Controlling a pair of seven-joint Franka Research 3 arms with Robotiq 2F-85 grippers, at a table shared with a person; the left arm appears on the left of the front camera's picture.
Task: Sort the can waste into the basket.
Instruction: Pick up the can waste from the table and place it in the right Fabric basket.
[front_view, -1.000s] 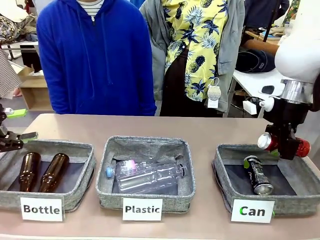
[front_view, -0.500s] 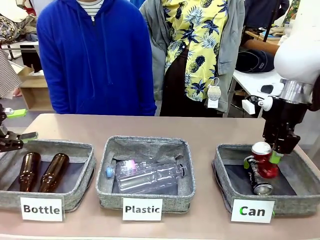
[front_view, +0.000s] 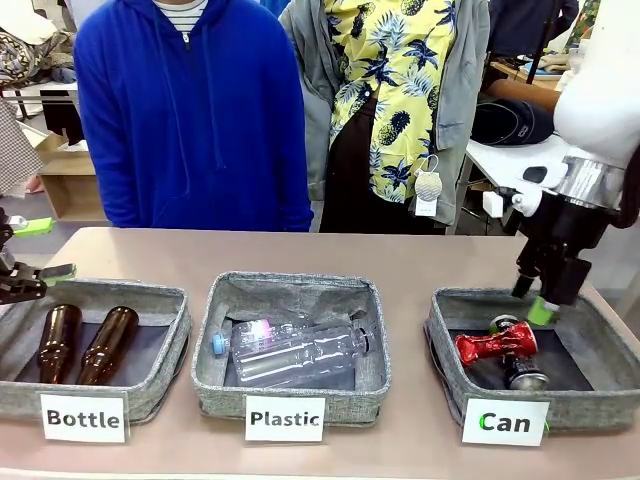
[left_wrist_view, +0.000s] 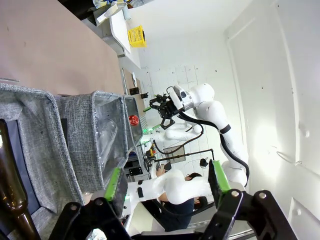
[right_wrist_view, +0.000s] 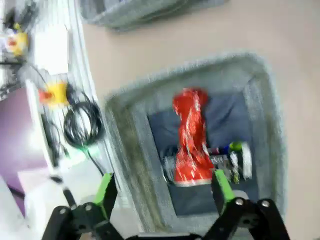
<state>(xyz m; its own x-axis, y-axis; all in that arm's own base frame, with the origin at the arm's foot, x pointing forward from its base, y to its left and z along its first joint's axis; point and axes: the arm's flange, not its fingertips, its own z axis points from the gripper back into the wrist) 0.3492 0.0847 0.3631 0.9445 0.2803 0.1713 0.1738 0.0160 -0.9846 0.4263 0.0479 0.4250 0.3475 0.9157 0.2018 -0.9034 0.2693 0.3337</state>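
Observation:
The shiny red crushed can (front_view: 495, 346) lies on its side in the grey "Can" basket (front_view: 585, 408) at the right, resting across the dark slim can (front_view: 524, 372). My right gripper (front_view: 533, 299) hangs open just above the basket's back part, holding nothing. From the right wrist the red can (right_wrist_view: 191, 137) and dark can (right_wrist_view: 229, 159) lie below my open gripper (right_wrist_view: 163, 187), inside the basket (right_wrist_view: 125, 150). My left gripper (front_view: 40, 250) is open at the far left above the "Bottle" basket. In the left wrist view that gripper (left_wrist_view: 167, 180) is empty.
The "Bottle" basket (front_view: 150, 385) holds two brown bottles (front_view: 108, 344). The "Plastic" basket (front_view: 372, 375) in the middle holds clear plastic bottles (front_view: 295, 350). Two people stand at the table's far edge; one wears a blue hoodie (front_view: 190, 110).
My right gripper opened and let go of the red can, which dropped into the "Can" basket onto the dark can. The gripper shifted slightly sideways. The left arm stayed still.

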